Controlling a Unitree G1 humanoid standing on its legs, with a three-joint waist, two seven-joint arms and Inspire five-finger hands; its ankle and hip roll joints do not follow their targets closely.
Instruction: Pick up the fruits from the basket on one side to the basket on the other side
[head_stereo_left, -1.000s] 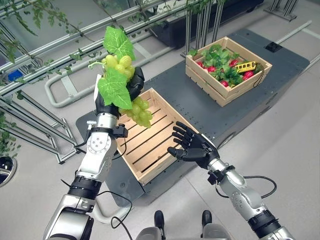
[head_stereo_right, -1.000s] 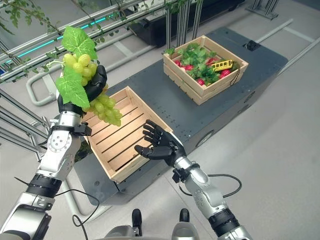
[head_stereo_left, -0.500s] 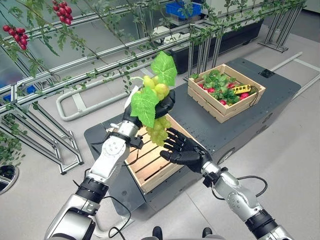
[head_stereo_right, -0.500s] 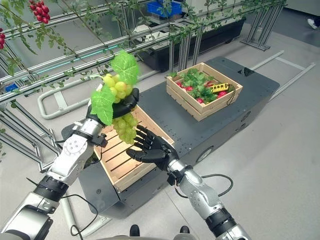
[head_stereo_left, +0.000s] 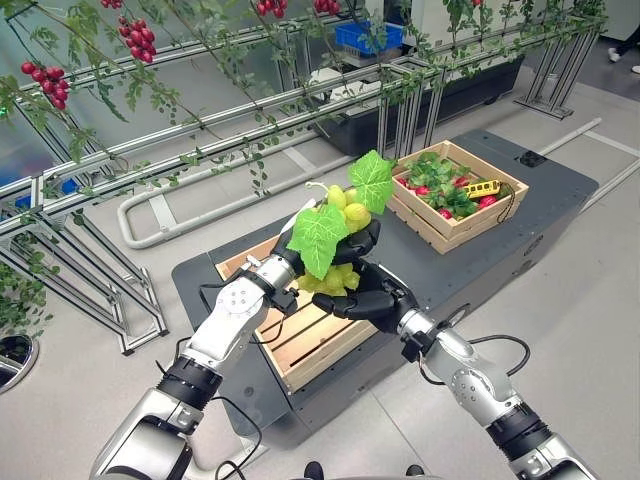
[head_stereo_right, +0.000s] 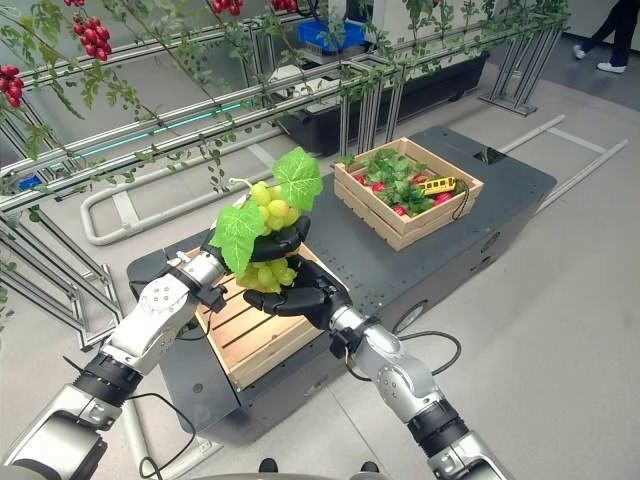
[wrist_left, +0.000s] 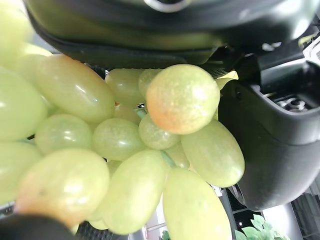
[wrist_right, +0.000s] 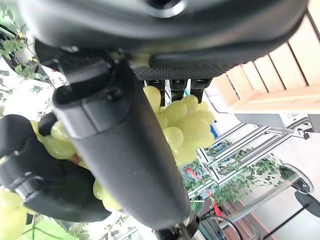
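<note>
moved: grapes (head_stereo_left: 335, 240) carried over from above the empty crate's far-left corner to the right hand, which has come up beneath them.
grapes: held in the air above the empty crate (head_stereo_left: 300, 340), at its 1 o'clock corner.
left hand (head_stereo_left: 362, 240): fingers curled round the top of the bunch.
right hand (head_stereo_left: 372, 300): cupped under the bunch, fingers curling up round the lower grapes.
full crate (head_stereo_left: 460, 205): at 1 o'clock of the hands, well apart.
handover tip: close the right hand firmly before the left lets go; hold by the stem mass, not the leaves.
</note>
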